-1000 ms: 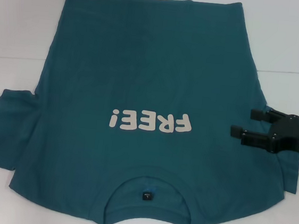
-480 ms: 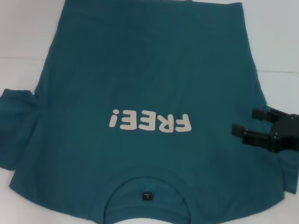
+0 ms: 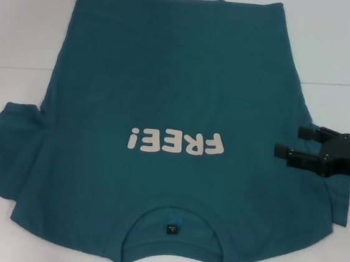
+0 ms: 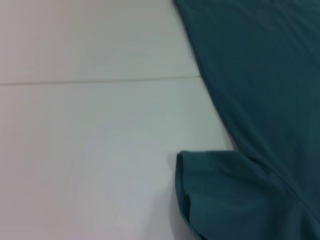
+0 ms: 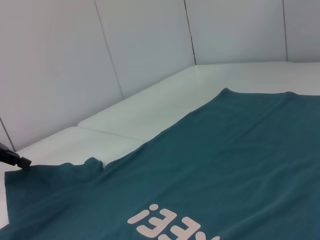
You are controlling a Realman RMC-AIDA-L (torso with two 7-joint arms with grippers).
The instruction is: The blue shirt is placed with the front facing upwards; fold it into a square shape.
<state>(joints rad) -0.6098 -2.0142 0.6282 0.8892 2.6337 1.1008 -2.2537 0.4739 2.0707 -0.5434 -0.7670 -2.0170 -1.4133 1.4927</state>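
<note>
Head view: blue shirt [image 3: 171, 105] flat on surface [image 3: 24, 15], unfolded; right tool [image 3: 289, 142] spread wide at mid-right sleeve, left tool's state I can't tell; next I move the left sleeve.

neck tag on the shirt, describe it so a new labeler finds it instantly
Start from the blue shirt spread over the white table, then find its collar, the edge nearest the robot. The neck tag is the small black square inside that curve, below the off-white FREE! print.
</note>
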